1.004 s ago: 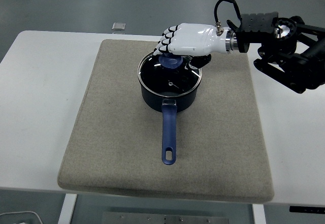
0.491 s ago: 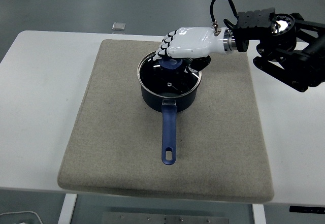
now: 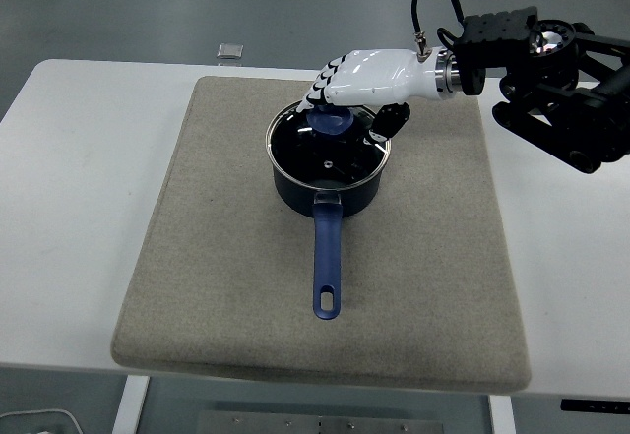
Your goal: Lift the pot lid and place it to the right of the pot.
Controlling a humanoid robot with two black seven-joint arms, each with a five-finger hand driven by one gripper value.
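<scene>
The task is sitting at its early stage: the right hand (image 3: 356, 82) is closing on the blue knob (image 3: 333, 119) of the glass lid (image 3: 330, 147), but the lid does not appear to have cleared the pot (image 3: 327, 170), and whether its rim is already tilting off the pot's edge cannot be told from the head view. The pot is standing near the far middle of the grey mat (image 3: 320, 247), with its blue handle (image 3: 327, 262) pointing toward the near edge of the white table (image 3: 69, 208). What is remaining, by judgement, is the lift, the carry to the right, and the setting down on the bare mat to the right of the pot. The hand is reaching in from the right, palm down, white back facing up; its fingers (image 3: 323, 88) are curling down over the knob, with the dark thumb (image 3: 392, 119) standing apart from the knob, by the lid's right rim. The left hand is not showing.
</scene>
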